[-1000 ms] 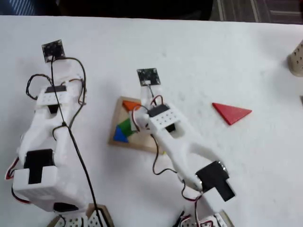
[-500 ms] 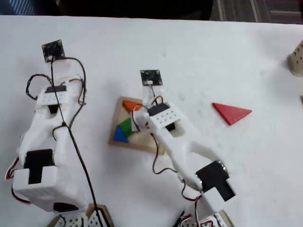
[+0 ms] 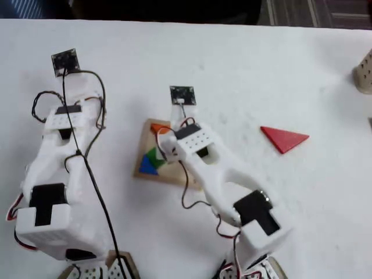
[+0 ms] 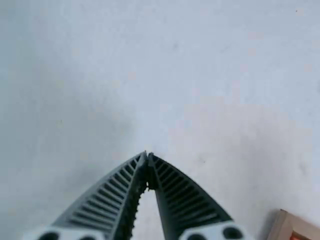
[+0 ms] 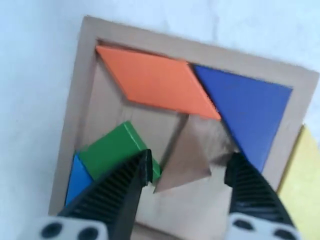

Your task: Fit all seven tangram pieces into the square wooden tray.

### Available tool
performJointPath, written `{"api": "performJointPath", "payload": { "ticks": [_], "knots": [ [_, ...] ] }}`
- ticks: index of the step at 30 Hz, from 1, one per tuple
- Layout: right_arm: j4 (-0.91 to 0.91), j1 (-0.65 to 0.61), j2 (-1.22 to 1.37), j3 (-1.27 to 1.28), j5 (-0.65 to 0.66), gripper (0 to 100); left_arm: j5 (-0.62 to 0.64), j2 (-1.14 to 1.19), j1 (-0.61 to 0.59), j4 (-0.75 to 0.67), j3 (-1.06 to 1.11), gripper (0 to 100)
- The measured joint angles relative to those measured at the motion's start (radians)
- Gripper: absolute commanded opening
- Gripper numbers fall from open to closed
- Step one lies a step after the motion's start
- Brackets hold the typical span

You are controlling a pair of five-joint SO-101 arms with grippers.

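Note:
The square wooden tray [image 5: 75,100] holds an orange parallelogram [image 5: 157,82], a large blue triangle [image 5: 247,112], a green piece [image 5: 115,150] and a small blue piece [image 5: 80,175]. A brown triangle [image 5: 187,150] lies on the tray floor. My right gripper [image 5: 190,165] hangs open just above it, one finger by the green piece and the other by the blue triangle. A yellow piece [image 5: 302,175] lies outside the tray's rim. A red triangle [image 3: 283,138] rests on the table to the right of the tray [image 3: 141,157]. My left gripper [image 4: 147,159] is shut over bare table, holding nothing.
The right arm [image 3: 195,142] covers much of the tray from above. The left arm [image 3: 64,151] stands to the tray's left, and a corner of the tray [image 4: 295,227] shows in its wrist view. A pegged wooden object [image 3: 365,72] sits at the right edge.
The right arm's wrist has shifted slightly left over the tray and its elbow has drawn in. The left arm and the red triangle have not moved.

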Motion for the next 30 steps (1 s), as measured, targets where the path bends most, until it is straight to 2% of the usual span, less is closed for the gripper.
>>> {"api": "performJointPath", "payload": {
  "ticks": [11, 21, 27, 30],
  "knots": [
    [0.138, 0.009, 0.058, -0.104, 0.005, 15.3, 0.000, 0.000, 0.000, 0.000, 0.000, 2],
    [0.212, 0.009, 0.058, -0.120, 0.169, 14.7, 0.000, 0.000, 0.000, 0.000, 0.000, 2],
    [0.229, 0.009, 0.063, -0.123, 0.210, 2.5, 0.000, 0.000, 0.000, 0.000, 0.000, 2],
    [0.218, 0.017, 0.064, -0.124, 0.221, 1.8, 0.000, 0.000, 0.000, 0.000, 0.000, 2]
  ]
}}
